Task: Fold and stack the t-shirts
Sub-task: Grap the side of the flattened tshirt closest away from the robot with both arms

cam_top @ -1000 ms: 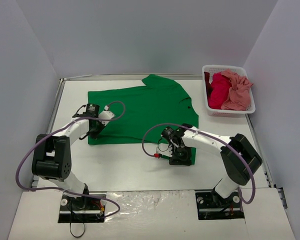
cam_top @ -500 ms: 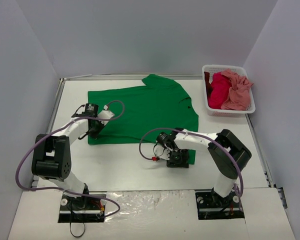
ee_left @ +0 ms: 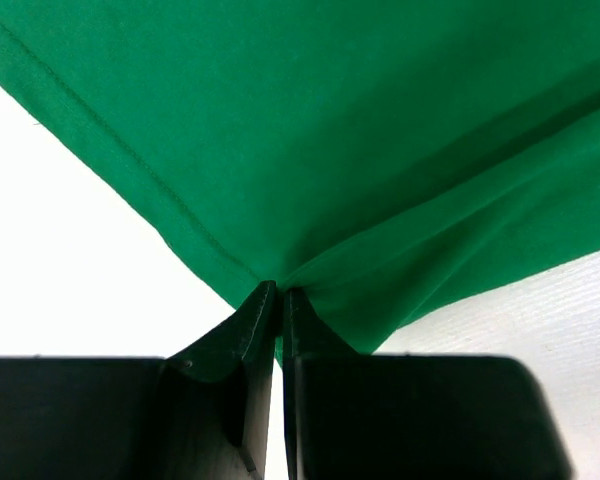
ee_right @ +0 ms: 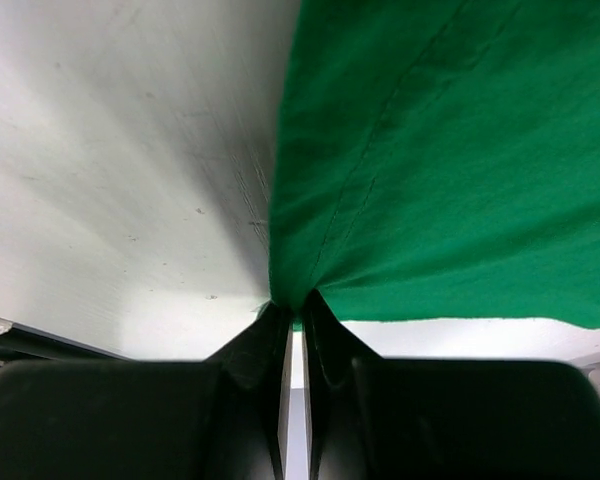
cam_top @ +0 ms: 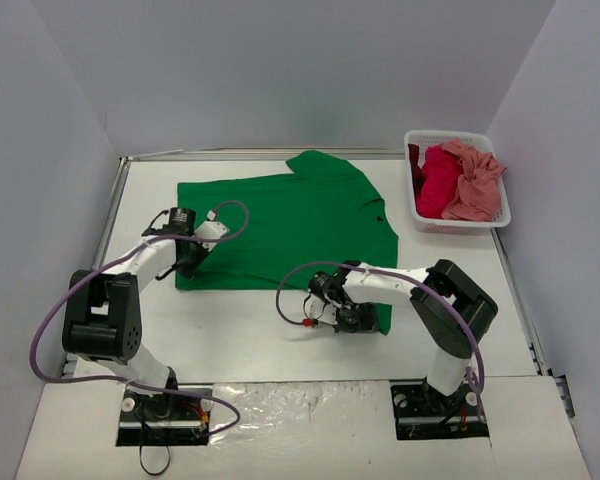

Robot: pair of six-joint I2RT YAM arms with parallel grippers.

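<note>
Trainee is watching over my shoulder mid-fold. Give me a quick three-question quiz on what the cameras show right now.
1. True or false: the left gripper is shut on a corner of the green shirt.
2. The right gripper is: A wide open; B shut on the green shirt's edge; C shut on nothing.
3. What lies in the basket?
Key: 1 true. 2 B. 3 a red shirt and a pink shirt, bunched up and unfolded.
</note>
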